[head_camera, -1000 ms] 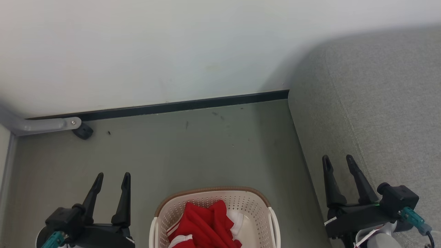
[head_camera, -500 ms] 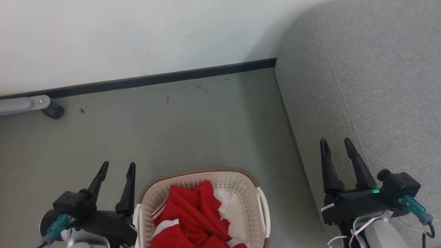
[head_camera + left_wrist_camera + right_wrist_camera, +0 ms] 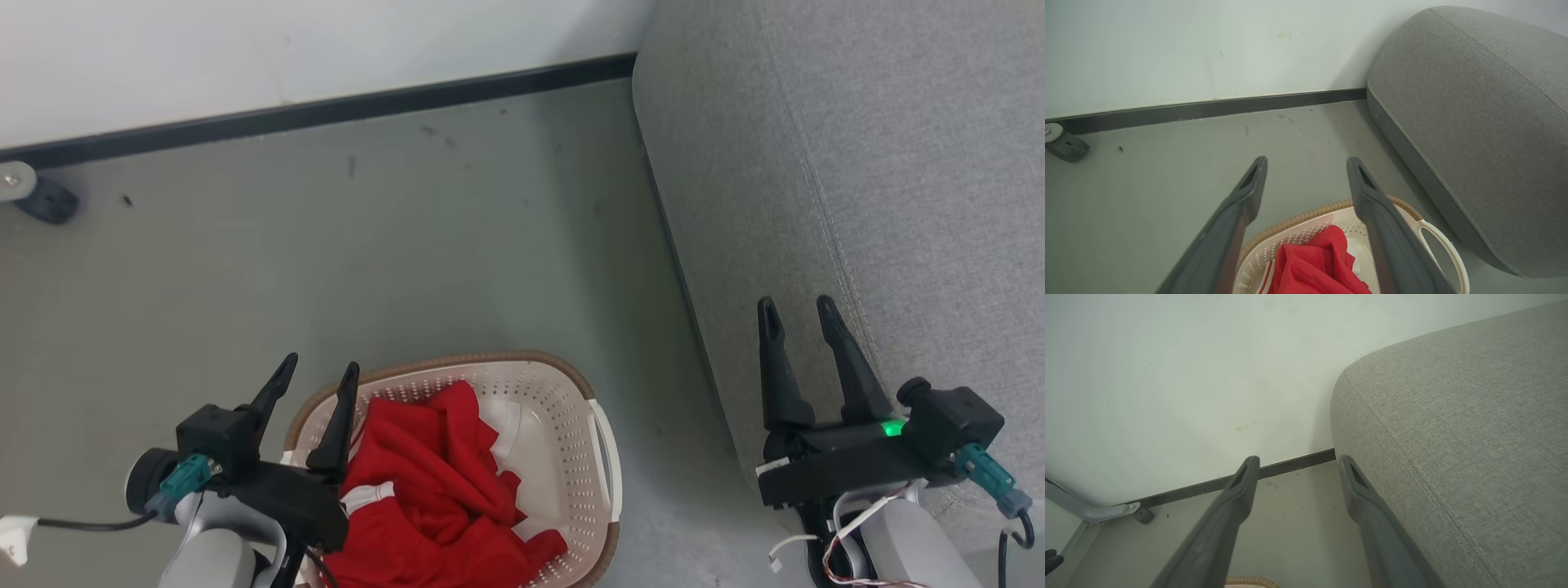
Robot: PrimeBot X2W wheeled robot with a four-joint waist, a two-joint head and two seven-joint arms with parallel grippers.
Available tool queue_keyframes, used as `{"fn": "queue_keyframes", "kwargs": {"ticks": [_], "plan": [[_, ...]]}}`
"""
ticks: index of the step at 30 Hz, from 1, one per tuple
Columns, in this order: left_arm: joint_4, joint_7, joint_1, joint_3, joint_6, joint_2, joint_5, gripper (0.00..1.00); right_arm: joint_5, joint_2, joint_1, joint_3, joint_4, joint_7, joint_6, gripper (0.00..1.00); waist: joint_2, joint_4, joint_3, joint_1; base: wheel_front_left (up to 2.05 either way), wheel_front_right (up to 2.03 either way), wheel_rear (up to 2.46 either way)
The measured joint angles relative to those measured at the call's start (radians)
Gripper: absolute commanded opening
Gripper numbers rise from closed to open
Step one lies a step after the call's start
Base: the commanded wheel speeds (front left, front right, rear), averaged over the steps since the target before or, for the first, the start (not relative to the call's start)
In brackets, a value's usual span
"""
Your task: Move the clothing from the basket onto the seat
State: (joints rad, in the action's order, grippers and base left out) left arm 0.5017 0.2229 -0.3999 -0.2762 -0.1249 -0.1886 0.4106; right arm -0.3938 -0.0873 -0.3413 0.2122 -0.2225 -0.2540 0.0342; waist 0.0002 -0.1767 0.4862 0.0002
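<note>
Nearest the camera, at the lower left of the head view, the left gripper (image 3: pixel 320 365) has its two dark fingers spread wide and holds nothing. Its inner finger crosses the left rim of the basket (image 3: pixel 522 360), just beside the clothing (image 3: pixel 433 474); whether it touches either I cannot tell. From the left wrist, the fingers point out over the basket's far rim, with the red heap low between them.

The basket is cream and perforated, with a brown woven-look rim and a white side handle (image 3: pixel 605 457) — it stands on the floor (image 3: pixel 408 245). The clothing lies crumpled inside it, bright red with white trim, heaped toward the left and near part. Bare perforated wall shows on the basket's right.

At the lower right, the right gripper (image 3: pixel 796 304) is likewise fully open and empty, with a green light (image 3: pixel 891 427) glowing on its body. Its fingers point up the view over the edge of the seat (image 3: pixel 857 163).

The seat — large, grey, rounded at the corner — lies along the right side, apart from the basket with a strip of floor between them. Farther off, the grey-green floor carries a few dark specks. A black skirting (image 3: pixel 367 106) runs along its far edge, with a dark caster (image 3: pixel 47 200) at the far left. A pale wall (image 3: pixel 245 49) rises behind.
</note>
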Motion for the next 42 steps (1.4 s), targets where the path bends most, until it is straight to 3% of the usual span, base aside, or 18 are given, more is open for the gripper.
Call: {"fn": "queue_keyframes", "kwargs": {"ticks": [22, 42], "plan": [[0.216, -0.107, -0.146, -0.151, 0.000, -0.003, 0.027, 1.00, 0.023, 0.026, -0.064, 0.009, 0.048, -0.003, -0.008, 1.00, -0.0001, -0.057, 0.180, -0.0001, 0.00, 0.00, 0.00], [0.410, -0.207, -0.254, -0.219, 0.000, 0.021, 0.029, 1.00, 0.024, 0.035, -0.102, 0.054, 0.068, -0.003, -0.018, 1.00, 0.0000, -0.114, 0.308, -0.0001, 0.00, 0.00, 0.00]]}}
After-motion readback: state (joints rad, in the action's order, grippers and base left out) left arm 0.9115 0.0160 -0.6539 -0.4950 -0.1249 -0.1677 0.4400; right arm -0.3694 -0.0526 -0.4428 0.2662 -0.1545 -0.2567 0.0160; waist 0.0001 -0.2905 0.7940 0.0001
